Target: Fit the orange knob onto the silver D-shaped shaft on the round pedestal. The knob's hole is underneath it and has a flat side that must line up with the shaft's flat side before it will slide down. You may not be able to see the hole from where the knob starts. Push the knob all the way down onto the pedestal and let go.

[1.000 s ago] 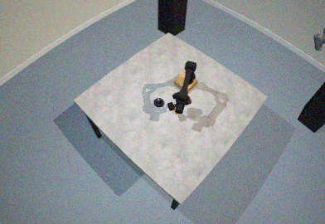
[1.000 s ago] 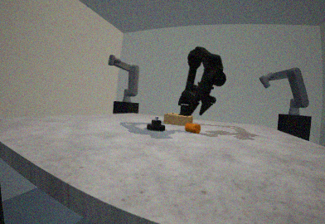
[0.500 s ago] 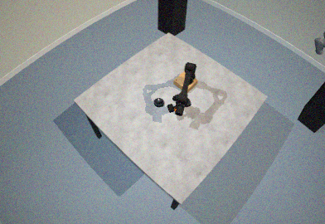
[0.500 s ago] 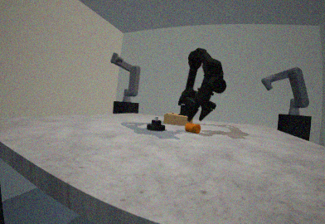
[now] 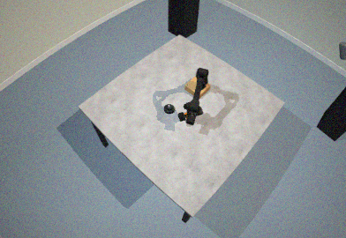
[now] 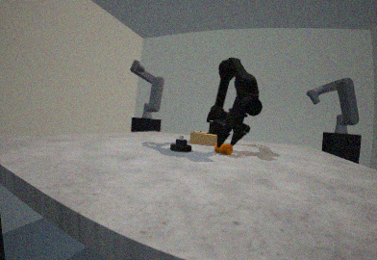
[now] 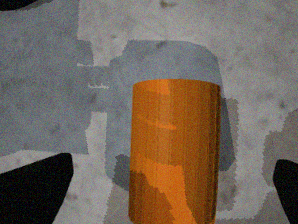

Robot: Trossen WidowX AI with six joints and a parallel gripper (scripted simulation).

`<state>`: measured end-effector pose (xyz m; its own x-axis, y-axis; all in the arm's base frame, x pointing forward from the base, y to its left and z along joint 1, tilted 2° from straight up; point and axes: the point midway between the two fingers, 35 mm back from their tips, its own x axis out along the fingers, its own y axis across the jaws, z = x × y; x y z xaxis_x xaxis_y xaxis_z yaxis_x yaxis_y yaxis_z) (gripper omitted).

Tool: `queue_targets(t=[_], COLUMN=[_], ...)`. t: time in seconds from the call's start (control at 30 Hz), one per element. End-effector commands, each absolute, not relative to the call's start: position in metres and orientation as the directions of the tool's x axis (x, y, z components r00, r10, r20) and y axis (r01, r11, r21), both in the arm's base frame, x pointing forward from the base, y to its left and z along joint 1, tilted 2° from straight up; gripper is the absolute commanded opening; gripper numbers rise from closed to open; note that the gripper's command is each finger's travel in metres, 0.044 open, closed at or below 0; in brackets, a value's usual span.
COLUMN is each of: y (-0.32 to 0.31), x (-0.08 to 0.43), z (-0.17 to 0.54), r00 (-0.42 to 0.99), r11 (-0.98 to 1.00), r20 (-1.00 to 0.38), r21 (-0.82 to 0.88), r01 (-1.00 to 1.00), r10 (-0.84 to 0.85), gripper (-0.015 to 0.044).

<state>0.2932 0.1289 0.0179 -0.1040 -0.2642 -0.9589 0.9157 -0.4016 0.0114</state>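
The orange knob (image 5: 185, 114) (image 6: 224, 149) (image 7: 175, 130) lies on its side on the table, its length running up and down in the wrist view. Its hole cannot be made out. My gripper (image 5: 186, 118) (image 6: 226, 144) (image 7: 174, 168) is open and low over the knob, one finger on each side, with gaps between the fingers and the knob in the wrist view. The black round pedestal (image 5: 169, 108) (image 6: 181, 147) stands upright to the left of the knob in the top and exterior views, with the small silver shaft (image 6: 181, 138) on top. The shaft's flat side is too small to tell.
My arm's base stands on a tan block (image 5: 192, 85) (image 6: 203, 139) behind the knob. The pale table (image 5: 132, 98) (image 6: 144, 189) holds these things. Two grey arms (image 6: 155, 92) (image 6: 348, 102) on black stands are beyond the table. Shadows of my arm fall around the knob.
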Motion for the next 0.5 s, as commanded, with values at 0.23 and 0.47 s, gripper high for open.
queue_targets(t=[0.23, 0.47], y=[0.128, 0.128], x=[0.293, 0.293], z=[0.0, -0.001], r00=[-0.109, -0.109], r11=[-0.405, -0.405], r20=[-0.956, -0.956], r21=[0.011, 0.011], r01=[0.914, 0.914], r10=[-0.272, -0.272], gripper=[0.044, 0.0282])
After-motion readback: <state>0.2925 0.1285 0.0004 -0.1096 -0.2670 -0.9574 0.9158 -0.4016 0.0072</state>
